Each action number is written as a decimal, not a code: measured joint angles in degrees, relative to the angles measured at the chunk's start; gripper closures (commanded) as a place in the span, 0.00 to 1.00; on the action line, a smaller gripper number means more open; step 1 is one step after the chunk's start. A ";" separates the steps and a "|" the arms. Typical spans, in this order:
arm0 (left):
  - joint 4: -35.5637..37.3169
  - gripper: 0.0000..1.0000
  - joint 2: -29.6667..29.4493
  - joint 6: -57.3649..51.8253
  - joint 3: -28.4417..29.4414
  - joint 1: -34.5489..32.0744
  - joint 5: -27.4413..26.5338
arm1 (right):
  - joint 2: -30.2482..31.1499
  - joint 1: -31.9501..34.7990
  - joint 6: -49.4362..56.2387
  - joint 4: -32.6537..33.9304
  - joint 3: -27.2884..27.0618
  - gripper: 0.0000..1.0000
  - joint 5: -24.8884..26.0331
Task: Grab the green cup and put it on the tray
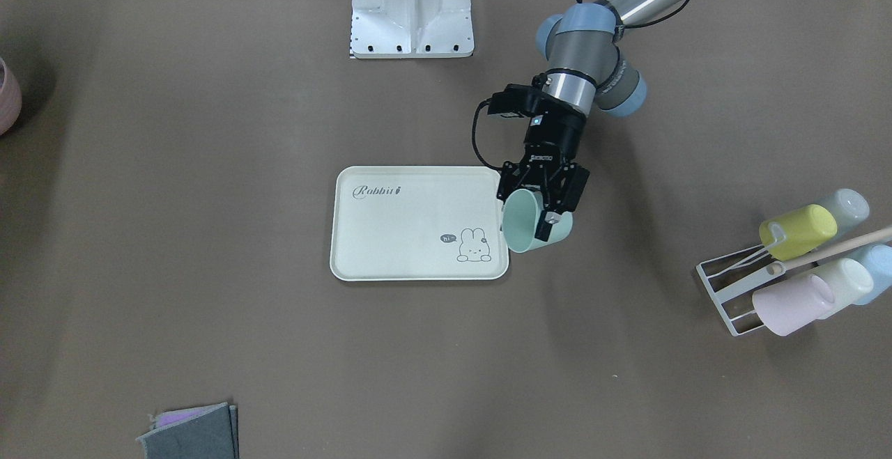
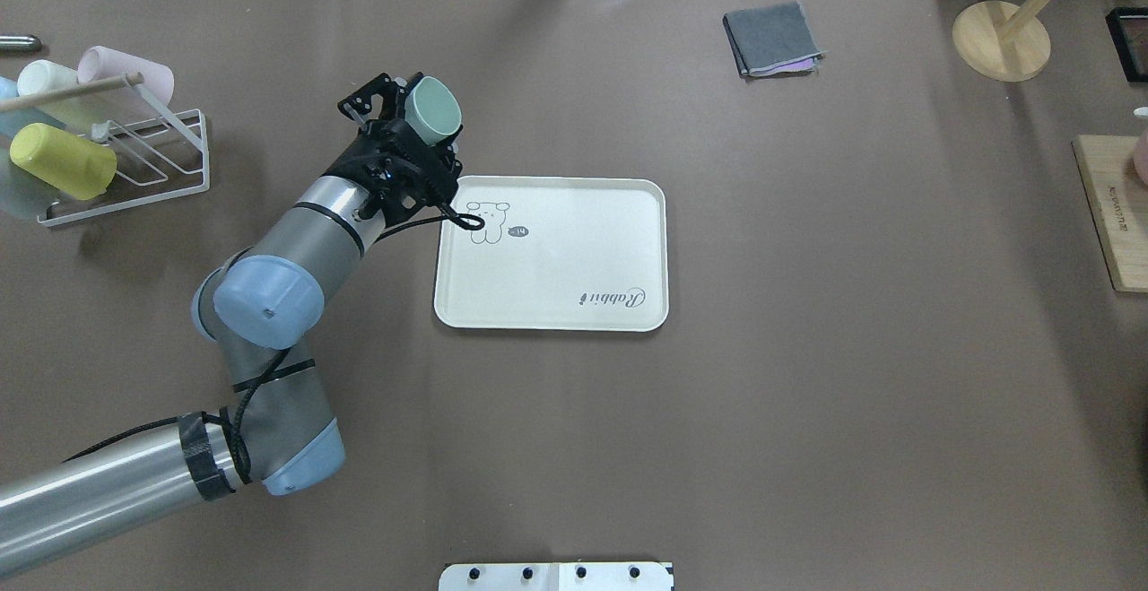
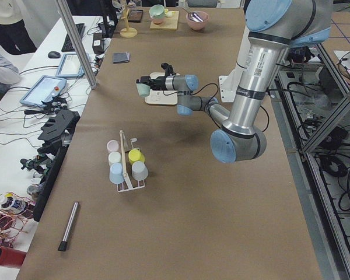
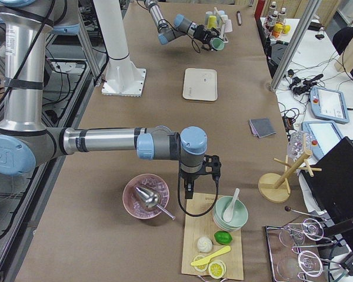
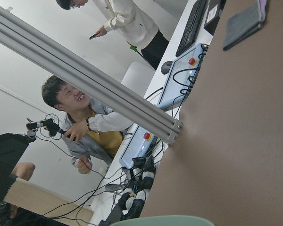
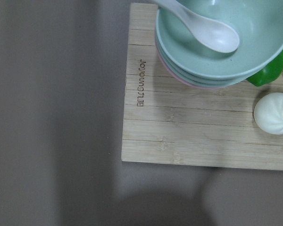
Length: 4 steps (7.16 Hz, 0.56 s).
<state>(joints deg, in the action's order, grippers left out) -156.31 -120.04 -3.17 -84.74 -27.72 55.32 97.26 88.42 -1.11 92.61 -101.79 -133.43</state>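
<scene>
My left gripper (image 1: 540, 216) is shut on the green cup (image 1: 521, 226). It holds the cup tilted on its side in the air, mouth turned toward the tray, at the tray's corner by the bunny drawing. The cream tray (image 1: 411, 229) lies flat in the middle of the table with nothing on it. In the overhead view the cup (image 2: 433, 108) is just beyond the tray's (image 2: 556, 259) far left corner. The cup's rim (image 5: 165, 220) shows at the bottom of the left wrist view. My right gripper (image 4: 189, 189) hangs over a wooden board far off; it is empty, but I cannot tell whether it is open or shut.
A white wire rack (image 2: 126, 156) with yellow, pink and pale cups stands at the robot's far left. A folded grey cloth (image 2: 773, 37) and a wooden stand (image 2: 1000, 39) lie beyond the tray. The wooden board (image 6: 198, 136) holds stacked bowls (image 6: 217, 52) with a spoon.
</scene>
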 measured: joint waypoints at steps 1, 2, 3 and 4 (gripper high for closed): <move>0.09 0.28 -1.71 5.95 1.05 0.83 0.31 | -0.08 0.00 -0.12 -0.01 -0.07 0.00 0.06; 0.10 0.28 -2.65 11.42 1.46 1.53 1.23 | -0.07 0.00 -0.18 0.01 -0.19 0.00 0.09; -0.08 0.27 -3.15 16.46 2.19 2.51 2.27 | -0.02 0.00 -0.18 0.02 -0.33 0.00 0.10; -1.09 0.27 -3.66 20.43 4.03 3.54 2.60 | 0.01 0.00 -0.14 0.02 -0.36 0.00 0.10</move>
<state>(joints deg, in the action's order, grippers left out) -157.41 -123.70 17.26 -80.71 -24.18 57.92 97.27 88.42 -1.26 92.63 -102.15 -133.33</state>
